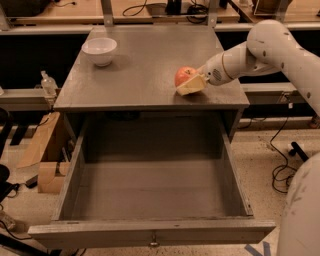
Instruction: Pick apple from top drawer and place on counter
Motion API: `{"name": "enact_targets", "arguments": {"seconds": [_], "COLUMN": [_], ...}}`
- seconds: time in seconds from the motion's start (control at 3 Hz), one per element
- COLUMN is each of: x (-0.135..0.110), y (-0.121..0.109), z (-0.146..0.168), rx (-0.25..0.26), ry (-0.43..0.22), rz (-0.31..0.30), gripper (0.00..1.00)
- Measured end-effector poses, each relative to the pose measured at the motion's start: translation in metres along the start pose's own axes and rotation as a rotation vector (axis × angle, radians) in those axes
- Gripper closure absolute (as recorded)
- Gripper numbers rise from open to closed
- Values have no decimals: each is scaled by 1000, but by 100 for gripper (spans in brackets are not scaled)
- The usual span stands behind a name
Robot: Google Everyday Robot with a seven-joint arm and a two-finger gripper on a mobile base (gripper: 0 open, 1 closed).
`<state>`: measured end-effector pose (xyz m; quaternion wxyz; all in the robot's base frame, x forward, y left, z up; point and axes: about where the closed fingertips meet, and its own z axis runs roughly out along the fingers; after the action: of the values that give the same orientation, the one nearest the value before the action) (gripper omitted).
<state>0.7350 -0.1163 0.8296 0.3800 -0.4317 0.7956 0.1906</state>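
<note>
The small red-orange apple (184, 75) is low over the right front part of the grey-brown counter (135, 70), at or just above its surface. My gripper (187, 83) reaches in from the right and is opening to release the apple, with one pale finger (192, 86) across its front. The white arm (260, 52) stretches off to the right. The top drawer (150, 192) is pulled fully out below the counter and holds nothing that I can see. Its front panel has a small metal knob (154, 243).
A white bowl (99, 50) stands at the counter's back left. Light wooden benches with metal rails (150, 12) run behind. Cardboard boxes (42, 150) and a bottle (47, 82) are at the left, cables (282, 160) on the floor at the right.
</note>
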Motion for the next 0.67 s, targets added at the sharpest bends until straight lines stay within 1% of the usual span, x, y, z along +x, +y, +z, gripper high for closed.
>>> {"name": "enact_targets", "arguments": {"seconds": [0.33, 0.67], "x": [-1, -1], "y": [0, 1], "z": [0, 2], "rx": [-1, -4], "ry": [0, 1], "rz": [0, 0], "gripper": [52, 29]}}
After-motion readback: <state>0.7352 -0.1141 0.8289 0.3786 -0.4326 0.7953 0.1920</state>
